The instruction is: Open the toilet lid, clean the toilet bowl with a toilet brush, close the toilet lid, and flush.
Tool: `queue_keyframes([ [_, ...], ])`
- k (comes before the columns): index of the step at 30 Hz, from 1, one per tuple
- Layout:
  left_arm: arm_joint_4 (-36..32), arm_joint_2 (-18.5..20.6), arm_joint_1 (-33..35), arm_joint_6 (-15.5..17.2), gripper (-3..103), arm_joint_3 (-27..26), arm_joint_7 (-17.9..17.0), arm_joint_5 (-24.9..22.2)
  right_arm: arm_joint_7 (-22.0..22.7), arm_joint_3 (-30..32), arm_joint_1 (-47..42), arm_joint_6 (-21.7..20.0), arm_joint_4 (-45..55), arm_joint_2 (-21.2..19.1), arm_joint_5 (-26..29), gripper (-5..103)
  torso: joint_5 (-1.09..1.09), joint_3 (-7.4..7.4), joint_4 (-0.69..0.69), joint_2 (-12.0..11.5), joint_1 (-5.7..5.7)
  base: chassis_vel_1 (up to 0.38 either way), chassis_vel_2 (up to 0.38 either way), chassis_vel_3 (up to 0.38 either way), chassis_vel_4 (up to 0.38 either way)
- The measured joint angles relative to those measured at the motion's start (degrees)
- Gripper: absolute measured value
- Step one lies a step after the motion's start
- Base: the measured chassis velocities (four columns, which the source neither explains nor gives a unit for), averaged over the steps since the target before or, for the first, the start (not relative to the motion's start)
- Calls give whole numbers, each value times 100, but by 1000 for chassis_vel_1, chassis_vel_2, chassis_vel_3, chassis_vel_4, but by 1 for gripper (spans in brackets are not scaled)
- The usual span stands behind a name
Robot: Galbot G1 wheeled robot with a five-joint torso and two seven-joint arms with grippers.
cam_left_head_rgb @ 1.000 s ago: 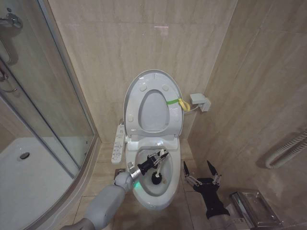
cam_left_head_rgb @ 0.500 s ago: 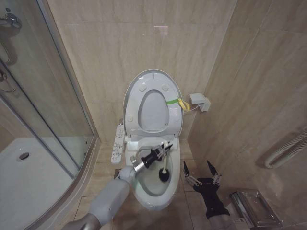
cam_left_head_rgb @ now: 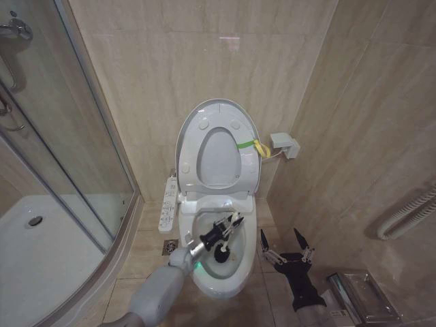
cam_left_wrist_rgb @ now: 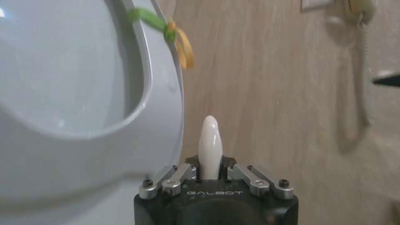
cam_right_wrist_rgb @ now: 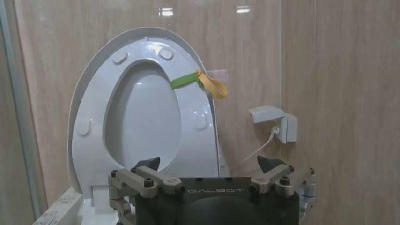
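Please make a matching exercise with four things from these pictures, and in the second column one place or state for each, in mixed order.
Things:
1. toilet lid
2. toilet brush
3. right gripper
4. strap

Places or states:
A. open, beside the toilet bowl
B. raised against the wall
C. held by the left gripper, head down in the bowl
D. yellow-green, on the lid's edge

Pairs: 1-B, 2-C, 3-A, 4-D

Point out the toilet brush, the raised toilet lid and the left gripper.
toilet brush point(cam_left_head_rgb: 221, 255): head view, on the black bristle head down in the bowl.
toilet lid point(cam_left_head_rgb: 188, 133): head view, on the upper left edge of the raised cover.
left gripper point(cam_left_head_rgb: 227, 227): head view, between the fingertips shut on the brush's white handle.
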Motion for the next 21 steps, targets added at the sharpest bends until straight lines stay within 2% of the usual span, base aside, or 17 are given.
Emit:
queue_keyframes([
  [4,55,-161,-22,-169,23,-81,-44,-2,0,0,0,0,0,0,0,100,0,0,0,0,0,0,0,0,0],
  [7,212,-174,107,-236,21,-90,78,2,0,0,0,0,0,0,0,100,0,0,4,0,0,0,0,0,0],
  [13,351,-146,278,-280,21,-183,224,-4,0,0,0,0,0,0,0,100,0,-2,3,1,0,0,0,0,0],
  [19,24,86,355,-217,21,-220,215,76,0,0,0,0,0,-1,0,100,-1,-1,1,1,0,0,0,0,0],
  [21,-433,390,485,-20,22,-217,66,118,0,0,0,0,0,0,0,100,-1,0,1,0,0,0,0,0,0],
])
